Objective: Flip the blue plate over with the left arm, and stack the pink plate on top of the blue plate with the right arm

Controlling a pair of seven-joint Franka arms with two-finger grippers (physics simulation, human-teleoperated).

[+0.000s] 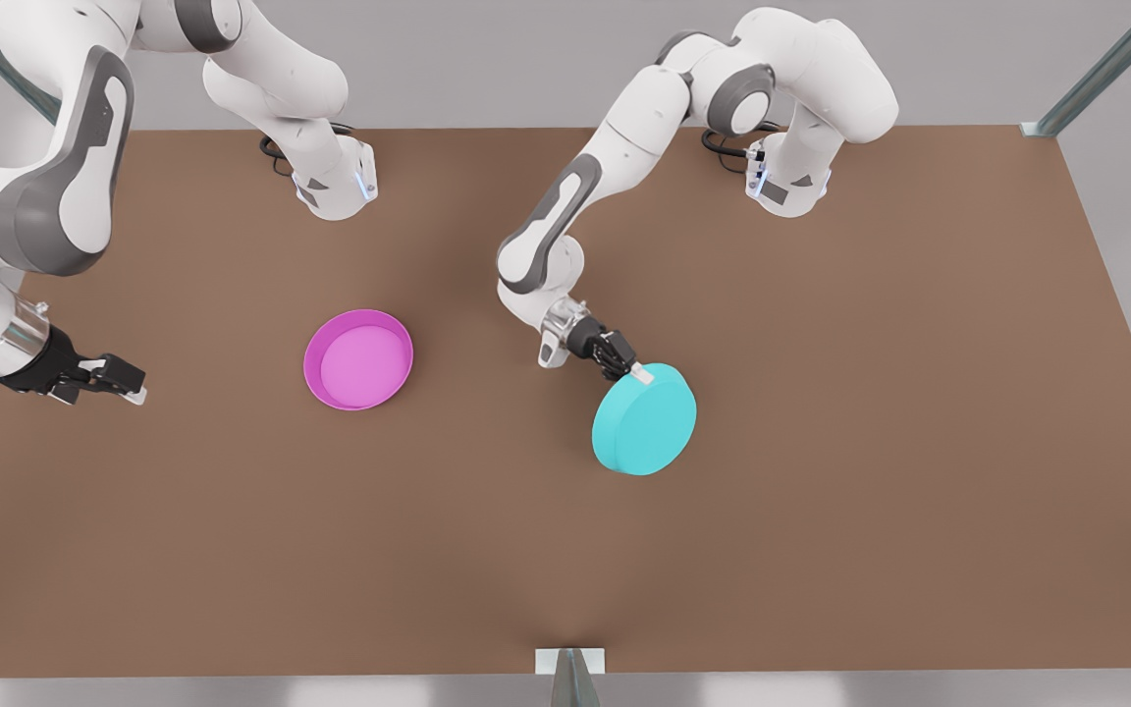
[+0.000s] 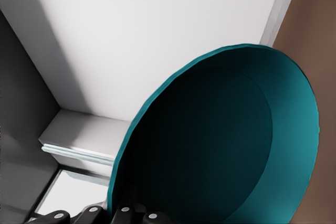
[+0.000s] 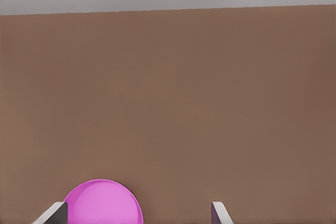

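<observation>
The blue plate point(image 1: 644, 419) is right of the table's middle in the front view, tilted with its flat base towards that camera. My left gripper point(image 1: 635, 373) is shut on its upper rim. The left wrist view looks into the plate's dark hollow inside point(image 2: 220, 145). The pink plate point(image 1: 358, 359) lies rim up on the table, left of the middle. My right gripper point(image 1: 126, 383) waits open, well off to the front view's left of the pink plate. In the right wrist view the pink plate point(image 3: 103, 203) sits between and beyond its spread fingertips point(image 3: 52, 214).
The brown table point(image 1: 821, 540) stretches wide around both plates. Both arm bases point(image 1: 335, 187) stand at its far edge. Metal frame posts point(image 1: 1105, 69) rise at the corners, and a small bracket point(image 1: 570, 663) sits at the near edge.
</observation>
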